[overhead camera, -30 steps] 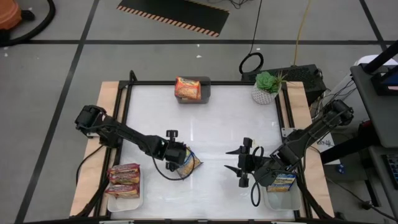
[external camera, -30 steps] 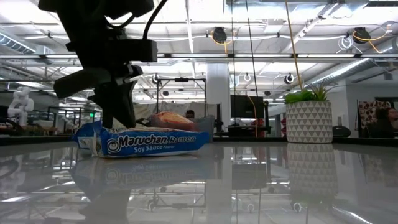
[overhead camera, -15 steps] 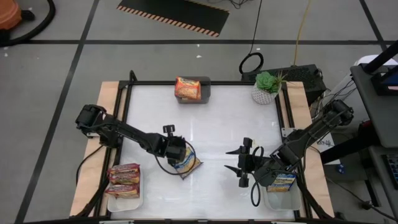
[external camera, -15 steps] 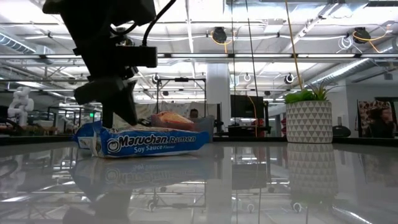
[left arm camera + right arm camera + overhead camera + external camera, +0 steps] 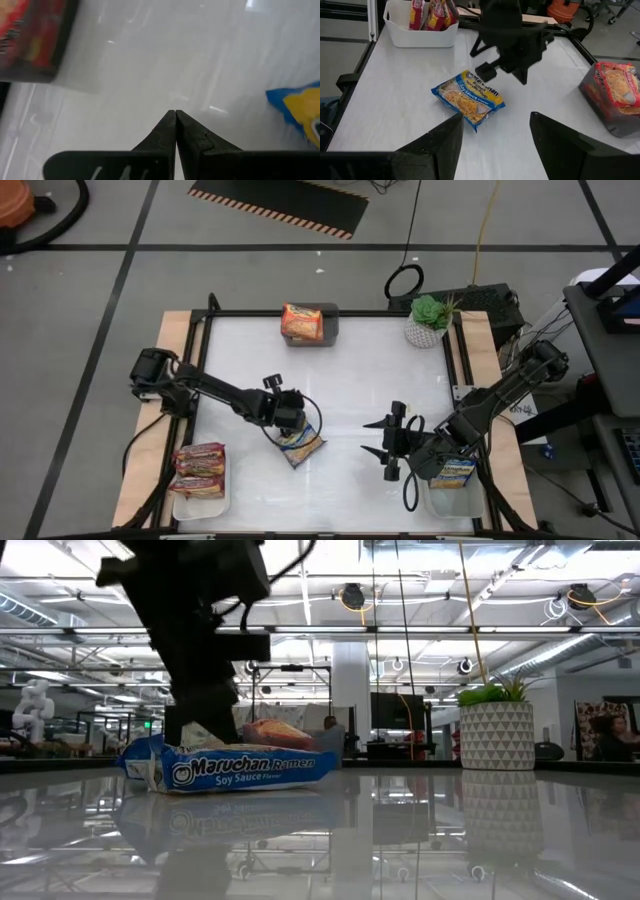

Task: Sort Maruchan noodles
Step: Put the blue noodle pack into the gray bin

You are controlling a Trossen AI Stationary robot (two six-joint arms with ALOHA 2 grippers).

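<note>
1. Lettering on the blue-and-yellow packet reads "Maruchan Ramen, Soy Sauce Flavor" in the low view; this packet lies flat on the white table near its centre, slightly toward 7 o'clock, free of any grip.
2. Print on the other packets is too small or blurred to read.
3. Orange packet sits in the grey bin at the table's 12 o'clock edge; whether more lie beneath it cannot be told.
4. Red packets, apparently three, stand in the white tray at 8 o'clock; the stack hides any others.
5. A second white tray at 4 o'clock holds one blue-and-yellow packet, partly covered by the right arm.
6. Left gripper hovers at the loose packet's 12 o'clock edge, its fingers pressed together with nothing between them.
7. Right gripper waits at 4 o'clock beside its tray, jaws partly open and empty, aimed at the loose packet.
8. One potted plant stands at the 1 o'clock corner.
</note>
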